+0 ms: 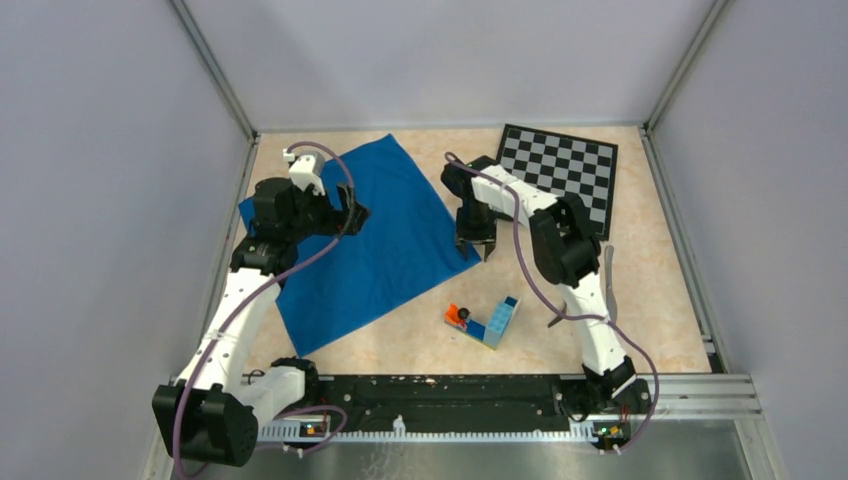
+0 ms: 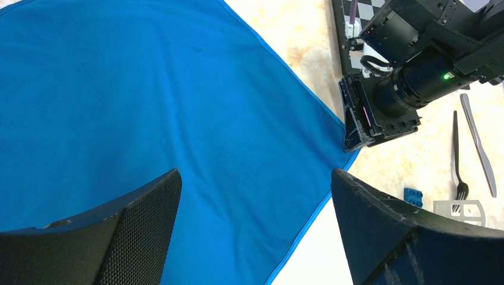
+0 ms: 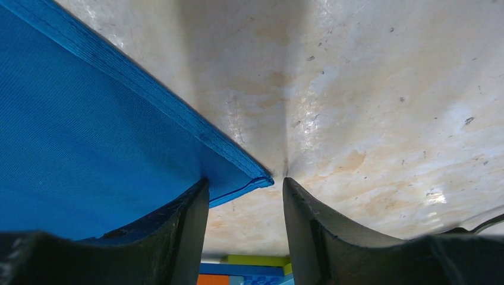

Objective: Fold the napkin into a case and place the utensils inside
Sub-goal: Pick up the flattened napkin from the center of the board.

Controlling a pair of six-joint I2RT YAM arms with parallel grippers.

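The blue napkin point(image 1: 350, 240) lies flat on the table as one open sheet, turned like a diamond. My right gripper point(image 1: 478, 248) points down at its right corner. In the right wrist view the jaws point(image 3: 245, 181) stand part open, a gap showing between them. The napkin point(image 3: 89, 130) corner pokes into that gap, and the left finger rests on the cloth. My left gripper point(image 1: 355, 215) hovers wide open over the napkin point(image 2: 148, 89), holding nothing point(image 2: 255, 175). The fork point(image 2: 456, 154) and knife point(image 2: 478, 145) lie on the table on either side of the right arm.
A chessboard point(image 1: 560, 165) lies at the back right. A small block of blue and yellow toy bricks point(image 1: 490, 322) with an orange piece point(image 1: 458, 315) sits near the front, just below the napkin's right corner. Grey walls enclose the table.
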